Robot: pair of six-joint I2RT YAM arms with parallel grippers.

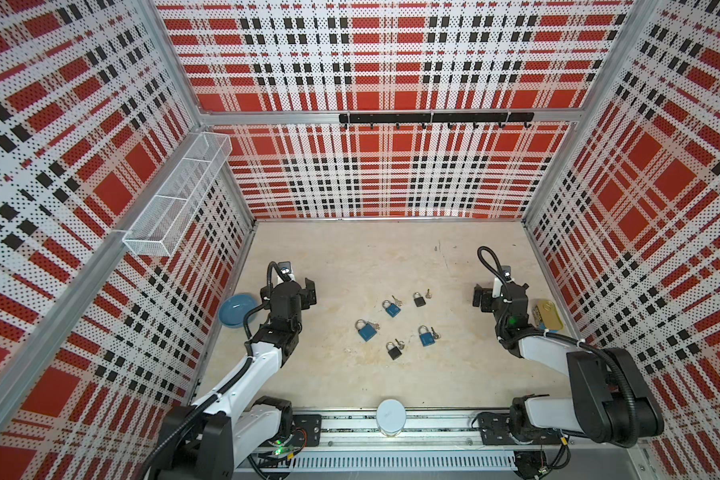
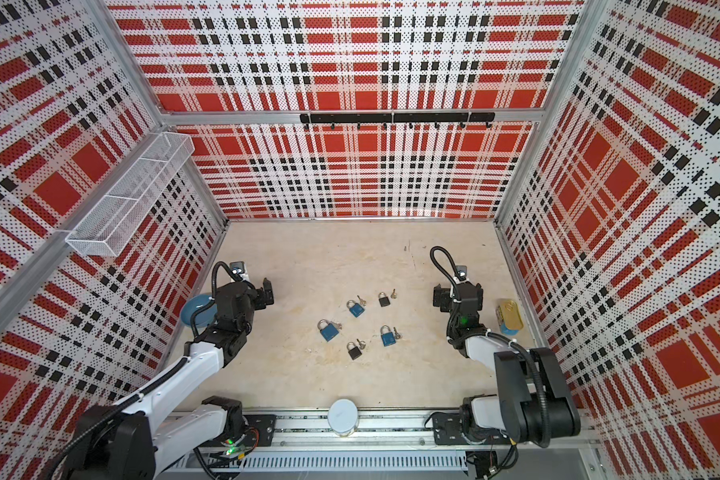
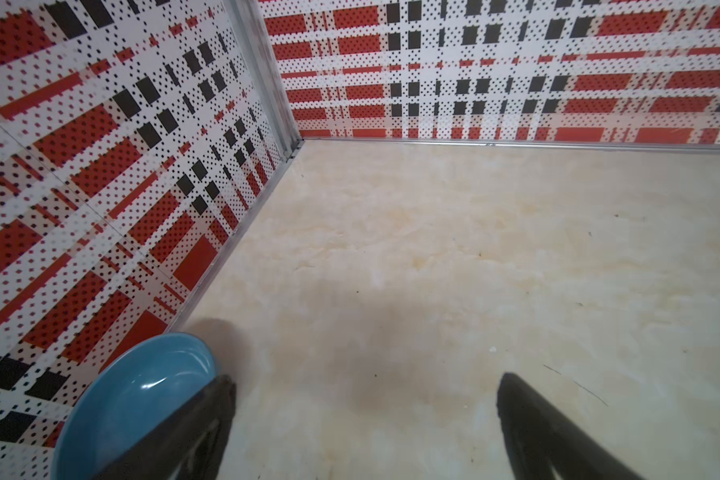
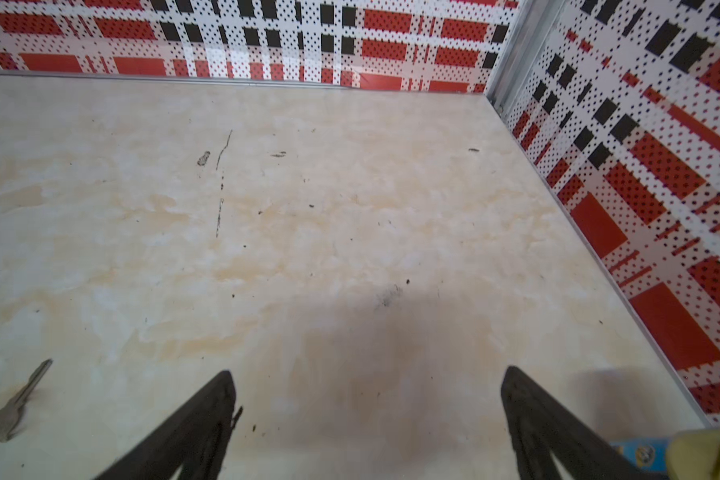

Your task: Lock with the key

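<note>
Several small padlocks lie in the middle of the beige floor in both top views: blue ones [image 1: 366, 331] [image 1: 391, 308] [image 1: 425, 336] and black ones [image 1: 419, 299] [image 1: 393, 350]. A small key [image 1: 428, 294] lies at each one; whether any sits in its lock is too small to tell. My left gripper [image 1: 308, 293] hovers open to the left of the group, and its wrist view shows bare floor between its fingers [image 3: 221, 399]. My right gripper [image 1: 481, 297] hovers open to the right. A silver key [image 4: 13, 405] lies beside its fingers [image 4: 221, 395], apart from them.
A blue bowl [image 1: 237, 310] [image 3: 138, 399] sits by the left wall next to the left gripper. A yellow tin [image 1: 547, 313] [image 4: 703, 453] lies by the right wall. A white cylinder [image 1: 390, 417] stands at the front rail. A wire basket [image 1: 175, 195] and a hook rail [image 1: 433, 118] hang on the walls.
</note>
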